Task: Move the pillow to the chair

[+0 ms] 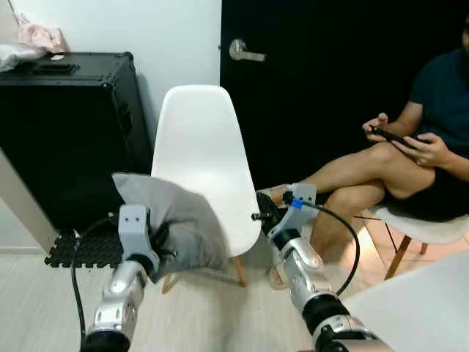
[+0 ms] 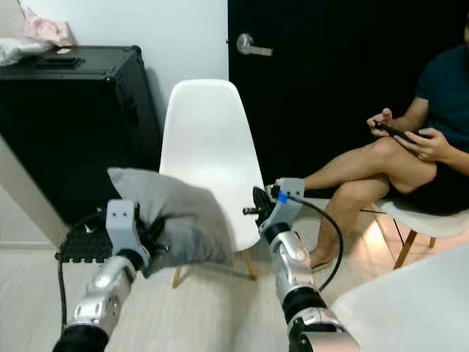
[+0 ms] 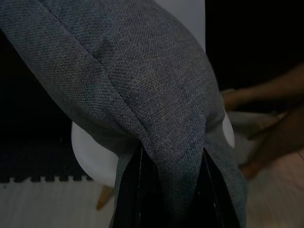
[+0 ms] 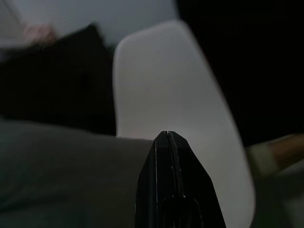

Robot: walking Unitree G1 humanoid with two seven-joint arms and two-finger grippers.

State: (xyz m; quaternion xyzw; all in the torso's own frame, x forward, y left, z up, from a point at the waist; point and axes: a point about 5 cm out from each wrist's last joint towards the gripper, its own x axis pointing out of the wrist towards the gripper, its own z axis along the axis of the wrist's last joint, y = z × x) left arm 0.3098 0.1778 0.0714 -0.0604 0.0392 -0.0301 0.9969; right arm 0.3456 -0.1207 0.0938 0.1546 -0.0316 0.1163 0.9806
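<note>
Left eye view: black case (image 1: 69,132) upper left, seated person (image 1: 410,161) at right; white chair (image 1: 201,165) centre. Left gripper (image 1: 157,253) clamped on grey pillow (image 1: 176,220), lower left before chair; right gripper (image 1: 262,213) fingers together, empty.

A grey woven-fabric pillow (image 3: 142,90) takes up most of the left wrist view, its cloth bunched into a fold that runs down between the two long black fingers (image 3: 130,199) of the left gripper (image 3: 173,199). The fingers stand on either side of that fold and pinch it, so the pillow hangs from the grip. Behind the pillow lies the smooth white plastic chair (image 3: 88,152), its rounded seat edge showing beside the cloth and one pale wooden leg (image 3: 105,198) beneath it. A dark ridged floor mat (image 3: 38,166) sits to the left of the chair, on light floorboards. Beyond, in the gloom, are what appear to be a person's bare legs (image 3: 270,118).
</note>
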